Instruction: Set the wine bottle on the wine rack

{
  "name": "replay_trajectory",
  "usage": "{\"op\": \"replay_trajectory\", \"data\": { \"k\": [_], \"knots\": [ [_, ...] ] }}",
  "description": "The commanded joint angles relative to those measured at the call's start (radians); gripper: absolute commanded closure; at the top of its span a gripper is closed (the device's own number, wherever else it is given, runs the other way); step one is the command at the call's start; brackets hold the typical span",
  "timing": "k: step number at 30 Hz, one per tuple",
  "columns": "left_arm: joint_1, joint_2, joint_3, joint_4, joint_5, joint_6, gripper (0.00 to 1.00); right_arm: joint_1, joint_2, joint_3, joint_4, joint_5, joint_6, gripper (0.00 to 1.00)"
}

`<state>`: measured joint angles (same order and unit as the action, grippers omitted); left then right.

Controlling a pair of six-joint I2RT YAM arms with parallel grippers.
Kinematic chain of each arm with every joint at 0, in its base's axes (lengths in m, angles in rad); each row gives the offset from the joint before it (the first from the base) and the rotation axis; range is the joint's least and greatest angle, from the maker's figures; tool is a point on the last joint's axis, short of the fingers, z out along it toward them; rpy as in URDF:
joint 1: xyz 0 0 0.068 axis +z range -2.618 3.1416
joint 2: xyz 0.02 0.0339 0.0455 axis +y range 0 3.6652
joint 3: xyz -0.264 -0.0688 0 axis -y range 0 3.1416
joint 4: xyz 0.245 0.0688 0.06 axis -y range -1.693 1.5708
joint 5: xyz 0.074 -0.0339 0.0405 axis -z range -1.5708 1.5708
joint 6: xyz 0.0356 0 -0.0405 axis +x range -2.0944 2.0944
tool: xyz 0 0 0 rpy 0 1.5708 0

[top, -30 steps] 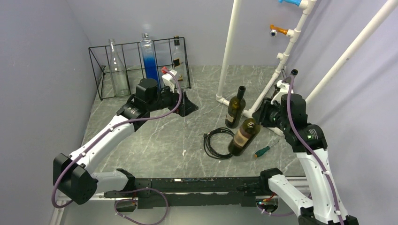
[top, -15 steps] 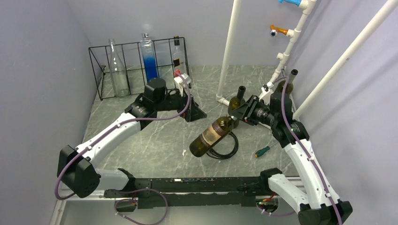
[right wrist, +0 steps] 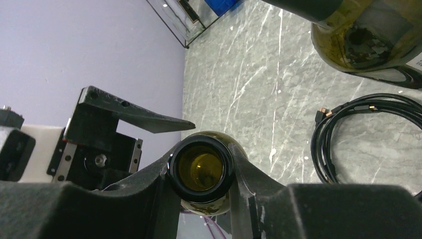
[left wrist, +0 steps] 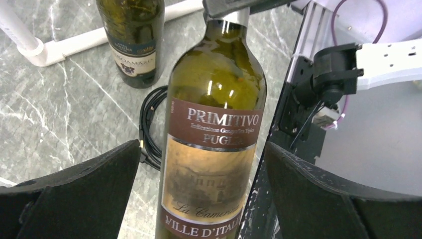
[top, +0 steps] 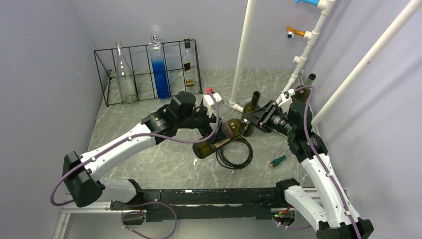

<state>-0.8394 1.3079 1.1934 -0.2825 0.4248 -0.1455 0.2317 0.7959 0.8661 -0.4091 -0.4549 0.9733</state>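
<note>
While the right gripper (right wrist: 201, 169) is clenched on the neck of the wine bottle (left wrist: 211, 149), just below its open mouth, the bottle hangs tilted above the marble table (top: 164, 167), base lower than neck. Its labelled body reaches from that gripper across to the left gripper (left wrist: 199, 169), whose 2 fingers (left wrist: 84, 184) are spread wide on either side of the label. Table shows between the bottle and 1 finger; contact on the other side I cannot tell. Below the left gripper lies a coiled black cable (top: 234, 154), and just past it a second dark green bottle (left wrist: 132, 40) stands beside the foot of the white pipe frame (top: 241, 55). Near the right arm lies a green-handled screwdriver (top: 277, 161). Well beyond the left gripper, by the back wall, the wine rack (top: 142, 74) holds 3 upright bottles (top: 159, 67)
</note>
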Motion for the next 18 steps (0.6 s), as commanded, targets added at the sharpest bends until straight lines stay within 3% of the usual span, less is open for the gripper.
{"op": "replay_trajectory", "data": {
  "k": [1, 18],
  "knots": [
    [-0.058, 0.026, 0.053, -0.06, -0.119, 0.085, 0.0, 0.001, -0.037, 0.009, 0.115, -0.041, 0.086, 1.0],
    [-0.132, 0.113, 0.073, -0.075, -0.155, 0.085, 0.05, 0.001, -0.064, -0.028, 0.105, -0.06, 0.074, 1.0]
  ]
}}
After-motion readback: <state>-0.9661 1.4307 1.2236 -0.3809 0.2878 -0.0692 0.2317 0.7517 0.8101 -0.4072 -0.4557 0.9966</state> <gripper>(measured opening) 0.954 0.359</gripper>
